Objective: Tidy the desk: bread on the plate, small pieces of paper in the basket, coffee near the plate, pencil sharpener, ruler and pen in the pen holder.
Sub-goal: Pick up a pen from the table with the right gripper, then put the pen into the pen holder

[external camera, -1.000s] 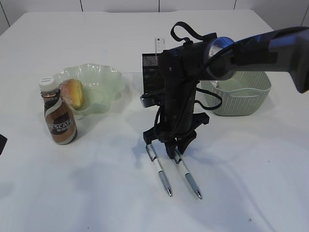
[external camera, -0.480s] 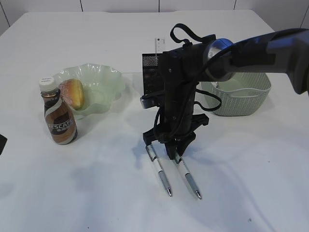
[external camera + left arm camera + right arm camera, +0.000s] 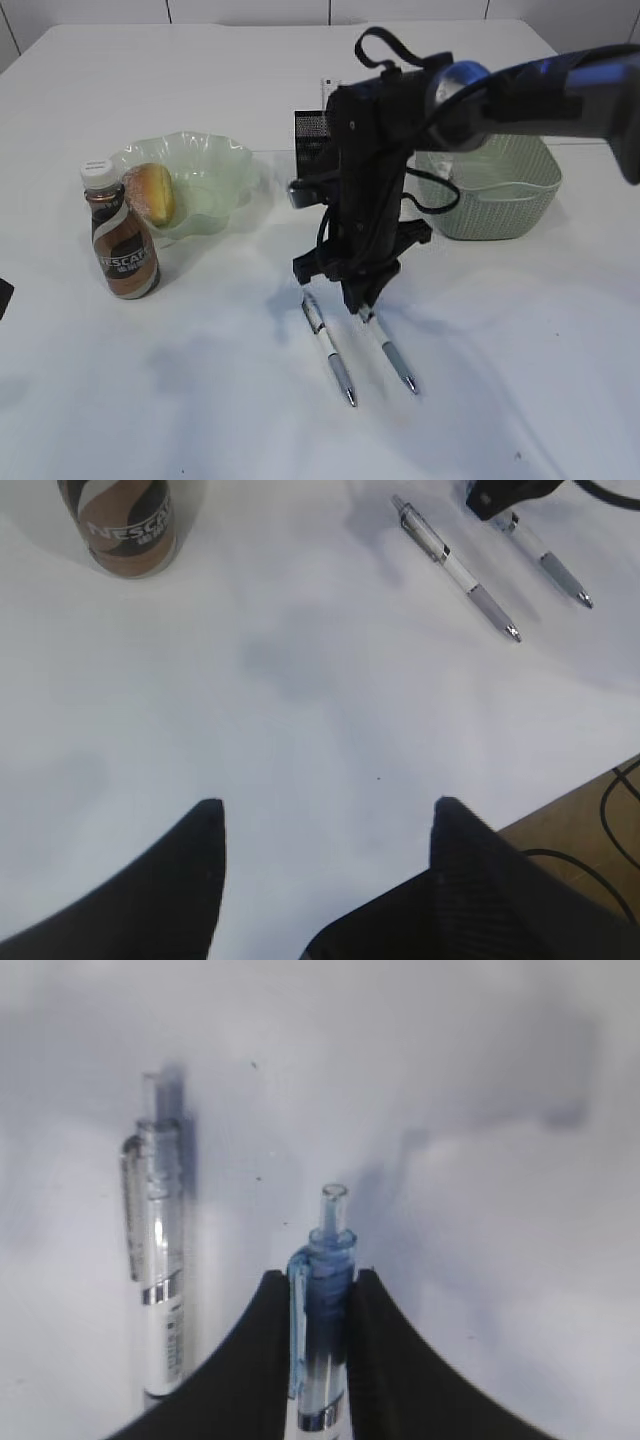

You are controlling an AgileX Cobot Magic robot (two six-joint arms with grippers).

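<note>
Wide bare table (image 3: 200, 400) is seen toward the near edge. Near mid-table, the right pen (image 3: 385, 350) is clamped by the right claw (image 3: 358, 305), its clip end now lifted; the left pen (image 3: 330, 350) lies flat. The left claw (image 3: 325, 820) hangs open, empty.

I am seeing bare white table (image 3: 200, 400) lying open ahead; a second clear-barrelled pen (image 3: 328, 350) is crowding the black right gripper (image 3: 362, 305).

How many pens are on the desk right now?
2. One pen lies free on the table; the other pen lies beside it, its upper end pinched by the right hand. Others may be hidden behind the arm.
</note>
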